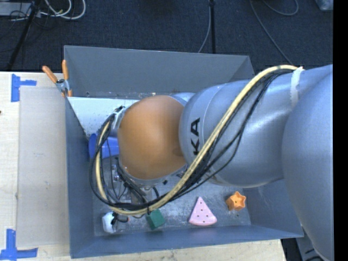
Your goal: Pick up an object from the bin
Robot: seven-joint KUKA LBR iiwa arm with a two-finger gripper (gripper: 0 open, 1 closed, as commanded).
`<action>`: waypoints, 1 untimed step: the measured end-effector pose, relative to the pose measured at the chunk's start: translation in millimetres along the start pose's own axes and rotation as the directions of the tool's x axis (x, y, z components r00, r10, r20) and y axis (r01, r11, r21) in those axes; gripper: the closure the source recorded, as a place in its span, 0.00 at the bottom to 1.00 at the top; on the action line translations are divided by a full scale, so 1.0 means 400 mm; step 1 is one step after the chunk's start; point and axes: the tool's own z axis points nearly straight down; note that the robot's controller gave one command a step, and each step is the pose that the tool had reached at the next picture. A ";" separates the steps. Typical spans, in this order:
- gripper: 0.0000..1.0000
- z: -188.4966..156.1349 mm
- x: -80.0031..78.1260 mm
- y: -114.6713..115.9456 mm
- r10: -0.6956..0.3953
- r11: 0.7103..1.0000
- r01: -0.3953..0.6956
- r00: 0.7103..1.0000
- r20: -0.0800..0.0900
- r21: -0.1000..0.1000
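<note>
Camera view gives us a grey sheet-metal bin with sloped walls and a scuffed floor. Along its lower edge we see a small white piece, a green block, a pink triangular wedge with dark dots, and an orange star-like piece. A blue plastic thing sits at centre left. The end effector hangs under a smooth orange dome, ringed by black and yellow cables; we cannot tell whether it is open or closed. The green block lies nearest, just below and right of it. Bare floor shows mostly around the wedge and star, lower right
</note>
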 end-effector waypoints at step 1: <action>0.00 -0.010 -0.006 -0.004 0.006 1.000 -0.006 1.000 0.007 -0.002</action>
